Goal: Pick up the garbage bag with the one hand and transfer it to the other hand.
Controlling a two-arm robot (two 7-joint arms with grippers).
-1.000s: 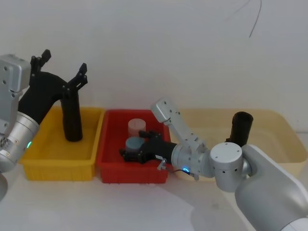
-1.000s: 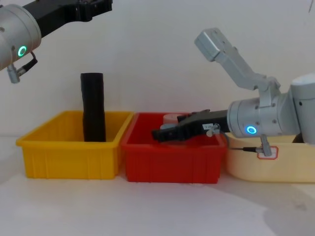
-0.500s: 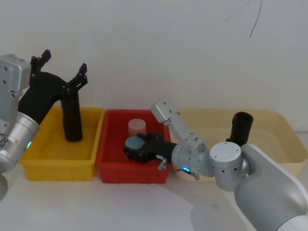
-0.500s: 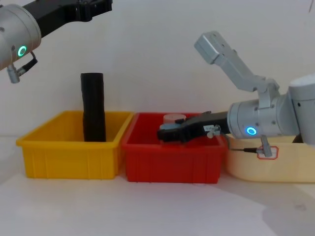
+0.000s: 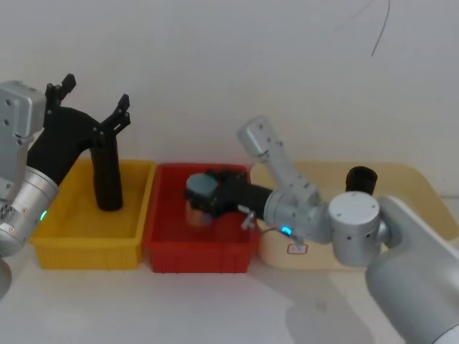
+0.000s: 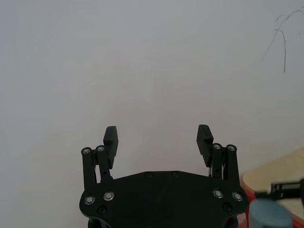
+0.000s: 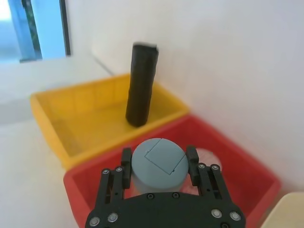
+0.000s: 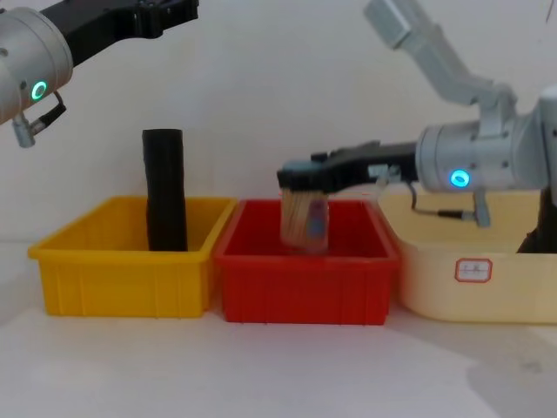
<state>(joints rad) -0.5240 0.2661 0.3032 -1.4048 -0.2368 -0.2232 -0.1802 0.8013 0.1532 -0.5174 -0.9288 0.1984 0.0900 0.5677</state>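
Observation:
The garbage bag, a tall black roll, stands upright at the back of the yellow bin. My left gripper hangs open just above the roll, apart from it and holding nothing. My right gripper is shut on a jar with a grey lid. It holds the jar in the air over the red bin, with the jar's base about level with the rim.
Three bins stand side by side: yellow on the left, red in the middle, beige on the right. A second black roll stands in the beige bin behind my right arm. A pale jar stays in the red bin.
My right gripper has risen from the floor of the red bin, lifting the grey-lidded jar to rim height. The left arm and the black roll have not moved.

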